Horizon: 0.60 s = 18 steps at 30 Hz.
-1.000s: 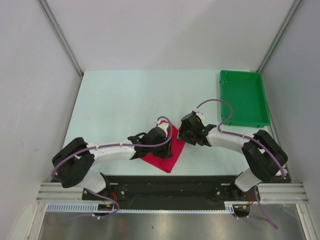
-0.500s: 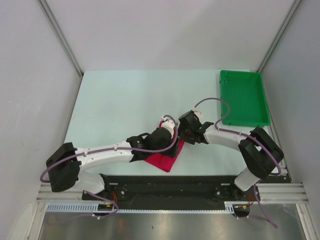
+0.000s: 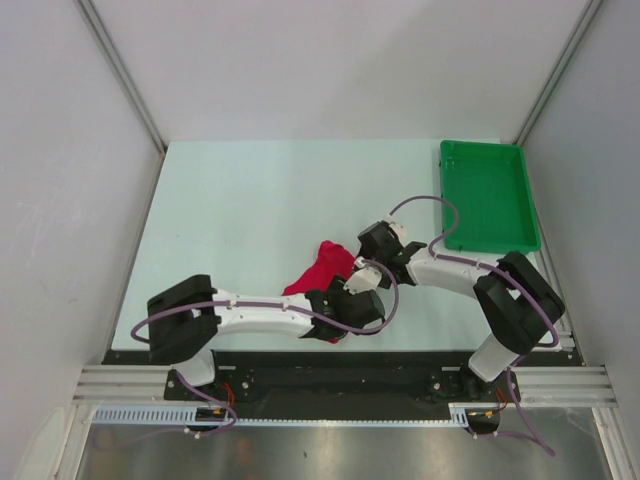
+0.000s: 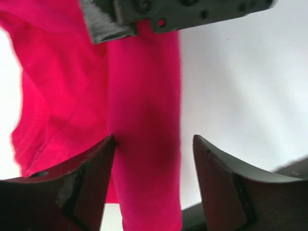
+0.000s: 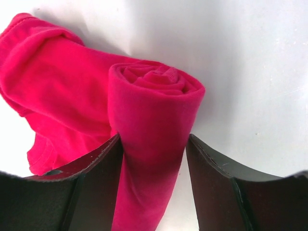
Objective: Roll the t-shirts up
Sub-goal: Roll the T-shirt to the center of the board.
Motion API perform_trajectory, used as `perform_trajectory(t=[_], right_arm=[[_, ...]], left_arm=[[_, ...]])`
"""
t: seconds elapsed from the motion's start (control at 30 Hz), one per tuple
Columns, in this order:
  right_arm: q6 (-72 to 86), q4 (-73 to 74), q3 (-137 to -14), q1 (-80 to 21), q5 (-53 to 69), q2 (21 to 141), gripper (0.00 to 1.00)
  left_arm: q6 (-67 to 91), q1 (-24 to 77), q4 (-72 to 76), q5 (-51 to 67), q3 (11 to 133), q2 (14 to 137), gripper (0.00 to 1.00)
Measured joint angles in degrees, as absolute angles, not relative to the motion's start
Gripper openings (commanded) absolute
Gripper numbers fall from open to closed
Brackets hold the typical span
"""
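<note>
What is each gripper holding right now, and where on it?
Right gripper pinches the t-shirt across its rolled part; left gripper is open, straddling it.

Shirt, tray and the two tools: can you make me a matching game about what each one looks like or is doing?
Things:
1. shirt
2. tray
3. left tool
4. right tool

States:
A. green, at the far right of the table
B. clamped on the rolled part
C. red, partly rolled
D. open around the rolled part

Pairs: 1-C, 2-A, 3-D, 4-B
</note>
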<state>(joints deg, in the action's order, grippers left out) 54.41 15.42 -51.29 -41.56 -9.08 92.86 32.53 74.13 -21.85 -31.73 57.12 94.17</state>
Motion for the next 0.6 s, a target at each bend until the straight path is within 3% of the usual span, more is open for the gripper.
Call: perform_trajectory(t=[0.1,0.13,0.17,0.23,0.37,0.6], right_arm=[[54.43,15.31,-51.29,-41.28,-8.64,93.21,0.6],[54.43,15.29,-51.29,-41.28,-8.6,93.21,0.61],[54.46,15.31,-51.33,-41.25,-8.6,93.21,0.64],[54.46,15.35,-51.37,-41.28,-8.73,93.17,0.69],[54.48,16.6,-51.4,-41.41,-10.55,91.77,0.82],[54.17,16.29,-48.16,-39.31,-12.84,79.31,0.81]], left_arm=[[33.47,74.78,-24.18,-35.73,58.33,96.33,0.53],[33.67,74.96,-24.95,-36.84,58.65,97.08,0.45],[33.85,75.11,-25.32,-37.54,58.83,97.62,0.26],[34.15,75.29,-25.71,-38.46,59.05,98.43,0.15],[33.06,75.29,-24.05,-37.19,58.3,97.54,0.06],[32.84,71.96,-13.45,-23.73,50.83,88.82,0.04]])
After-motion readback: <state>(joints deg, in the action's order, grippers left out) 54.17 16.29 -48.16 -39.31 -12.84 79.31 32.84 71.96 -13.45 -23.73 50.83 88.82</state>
